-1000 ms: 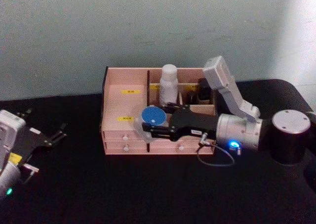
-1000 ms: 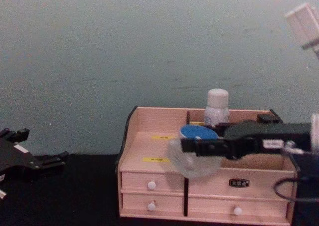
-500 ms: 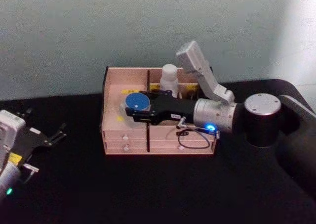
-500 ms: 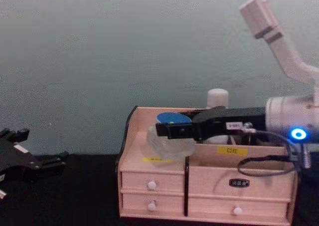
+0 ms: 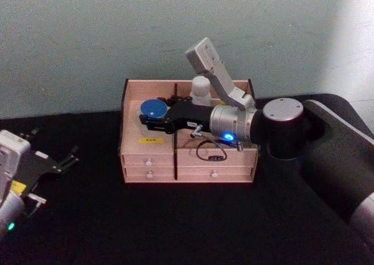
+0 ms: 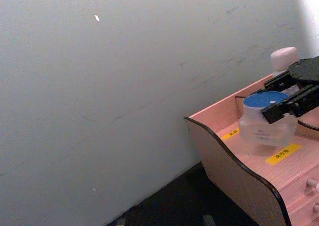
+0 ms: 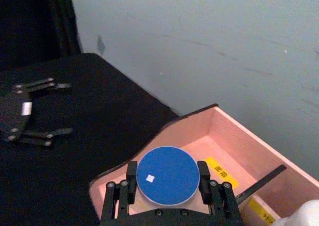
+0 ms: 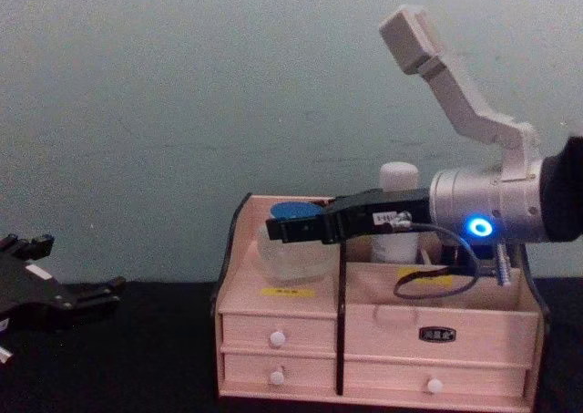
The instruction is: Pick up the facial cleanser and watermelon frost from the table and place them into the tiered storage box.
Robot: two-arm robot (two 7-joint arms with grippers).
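1. The right gripper [image 7: 167, 178] reached from the right, its fingers clamped on a blue-lidded jar [image 8: 293, 249].
2. The jar hung upright over the rear of the box's [image 8: 383, 326] left compartment; contact with its floor was unclear.
3. A white bottle [image 8: 398, 178] stood in the box's rear.
4. The left gripper [image 7: 61, 109] sat on the table [image 5: 175, 218], fingers spread, well apart from the box.

The blue-lidded clear jar [image 8: 293, 249], gripped upright by the right tool [image 7: 167, 176], is at the pink tiered storage box [image 8: 383, 317]'s left rear tier, near an upright white bottle [image 8: 398, 180].
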